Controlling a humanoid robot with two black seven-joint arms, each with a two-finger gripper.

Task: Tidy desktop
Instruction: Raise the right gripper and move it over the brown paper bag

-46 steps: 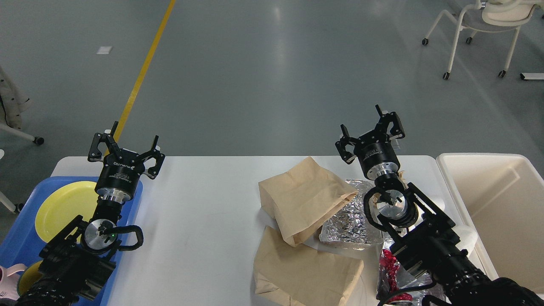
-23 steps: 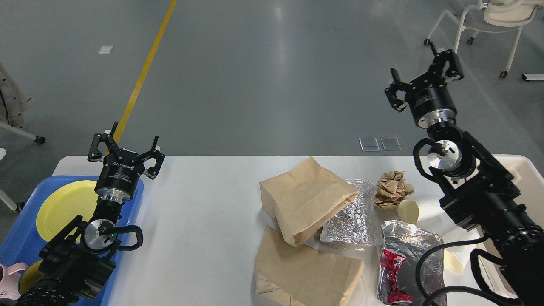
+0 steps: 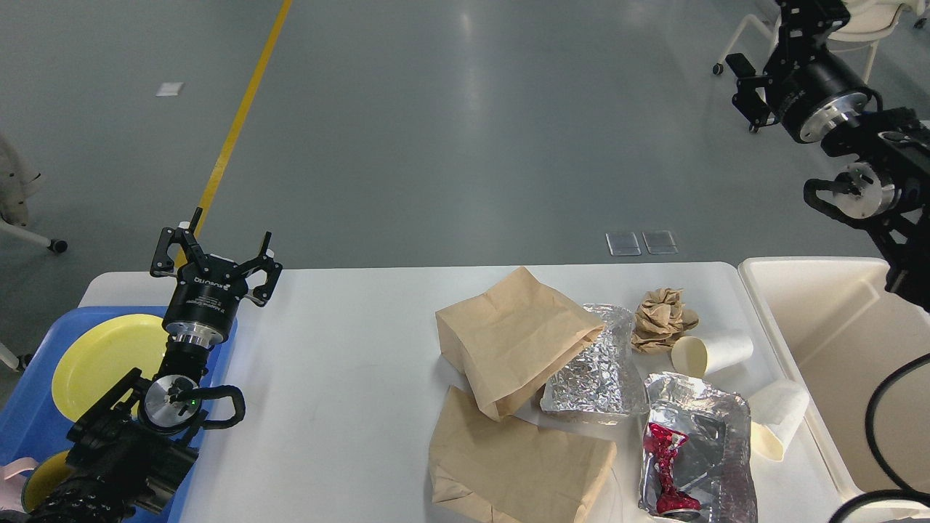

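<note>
Hands first: left hand [image 3: 215, 256] spread wide, empty, hovering over desk's left end by blue tray [image 3: 29, 407] w/ yellow plate [image 3: 102, 356]. Right hand [image 3: 781, 54] raised high, top cropped; spread can't be told, nothing seen in it. Desk [image 3: 349, 363] holds rubbish on right: paper bags [image 3: 508, 341], foil [image 3: 603, 370], crumpled paper [image 3: 661, 319], cups [image 3: 716, 352]. Prob. between picks; next: right arm down to an item, carry to cream bin [image 3: 821, 319]. Bin cropped.

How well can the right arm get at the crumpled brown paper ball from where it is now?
Probably yes. The right gripper is open and empty, raised well above the table. Nothing lies on the paper ball; a tipped cup and some foil lie close beside it.
</note>
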